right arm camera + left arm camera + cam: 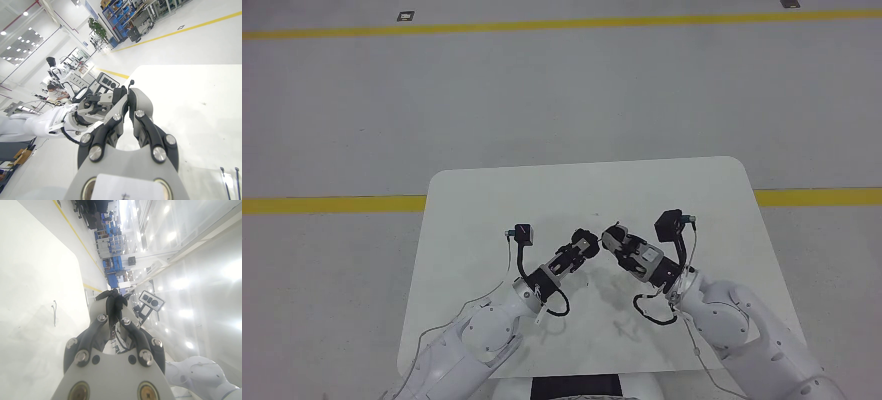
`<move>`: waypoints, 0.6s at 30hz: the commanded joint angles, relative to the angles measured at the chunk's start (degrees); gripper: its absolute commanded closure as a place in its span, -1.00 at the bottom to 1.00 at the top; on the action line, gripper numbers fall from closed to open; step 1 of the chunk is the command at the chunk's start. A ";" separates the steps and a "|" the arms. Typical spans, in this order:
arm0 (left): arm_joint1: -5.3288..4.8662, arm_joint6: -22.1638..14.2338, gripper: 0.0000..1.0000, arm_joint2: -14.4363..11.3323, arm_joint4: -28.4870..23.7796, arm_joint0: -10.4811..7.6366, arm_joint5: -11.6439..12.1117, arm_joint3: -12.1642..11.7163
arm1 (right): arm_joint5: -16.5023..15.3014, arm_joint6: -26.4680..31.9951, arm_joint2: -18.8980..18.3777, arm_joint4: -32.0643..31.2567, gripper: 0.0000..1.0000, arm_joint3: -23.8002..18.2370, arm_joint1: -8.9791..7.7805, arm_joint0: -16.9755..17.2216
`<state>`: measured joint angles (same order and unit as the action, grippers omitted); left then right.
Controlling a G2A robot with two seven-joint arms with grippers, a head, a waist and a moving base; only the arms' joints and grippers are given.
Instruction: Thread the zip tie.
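From above, we see the two arms meeting over the middle of the white table (492, 200). The left tool (587, 240) and the right tool (612, 236) are nearly tip to tip, and the strap is too fine to make out from there.

The right wrist view shows it. The right tool (129, 94) has its ribbed black pads pressed flat together on the zip tie (131, 82), a thin black strap. The tie's small square head stands just clear of the fingertips. The left tool's dark tip sits just beside that grip, on the far side.

In the left wrist view, the left tool (114, 296) has its black pads drawn together as well. We cannot tell whether anything lies between them, because the tips merge into one dark shape.

Both wrist views also show spare ties (54, 313) lying flat on the table near the robot's edge. They are two slim straps side by side, each with a small head, well apart from the tools.

Both tools have pale grey plates, black curved links and round silver rivets. The table is smooth and matte with rounded corners. Yellow lines (542, 25) cross the pale floor beyond it.
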<state>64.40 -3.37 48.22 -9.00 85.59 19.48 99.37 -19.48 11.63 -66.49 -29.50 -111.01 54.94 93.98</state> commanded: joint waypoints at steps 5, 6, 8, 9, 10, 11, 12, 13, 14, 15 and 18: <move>0.00 0.00 1.00 0.00 0.00 0.00 0.00 0.00 | 0.00 -0.16 0.04 0.05 1.00 0.12 -0.03 -0.04; 0.00 0.00 1.00 0.00 0.00 0.00 0.00 0.00 | 0.00 -0.24 0.01 0.05 1.00 0.15 -0.04 -0.01; 0.00 0.00 1.00 0.00 0.00 0.00 0.00 0.00 | 0.00 -0.47 -0.20 -0.02 0.92 0.28 -0.05 0.08; 0.00 0.00 1.00 0.00 0.00 0.00 0.00 0.00 | 0.00 -0.64 -0.37 -0.10 0.42 0.33 -0.06 0.18; 0.00 0.00 1.00 0.00 0.00 0.00 0.00 0.00 | 0.00 -0.75 -0.50 -0.15 -0.60 0.33 -0.06 0.26; 0.00 0.00 1.00 0.00 0.00 0.00 0.00 0.00 | 0.00 -0.83 -0.63 -0.18 -1.00 0.31 -0.05 0.32; 0.00 0.00 1.00 0.00 0.00 0.00 0.00 0.00 | 0.00 -1.00 -0.84 -0.18 -1.00 0.26 -0.05 0.43; 0.00 0.00 1.00 0.00 0.00 0.00 0.00 0.00 | 0.00 -1.11 -0.97 -0.21 -1.00 0.20 -0.04 0.53; 0.00 0.00 1.00 0.00 0.00 0.00 0.00 0.00 | 0.00 -1.21 -1.10 -0.28 -1.00 0.12 -0.03 0.62; 0.00 0.00 1.00 0.00 0.00 0.00 0.00 0.00 | 0.00 -1.36 -1.28 -0.34 -1.00 -0.01 -0.03 0.74; 0.00 0.00 1.00 0.00 0.00 0.00 0.00 0.00 | 0.00 -1.68 -1.67 -0.75 -1.00 -0.31 -0.02 1.04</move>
<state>64.40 -3.37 48.22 -9.00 85.59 19.48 99.37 -19.48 10.05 -68.04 -30.10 -111.24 54.92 94.93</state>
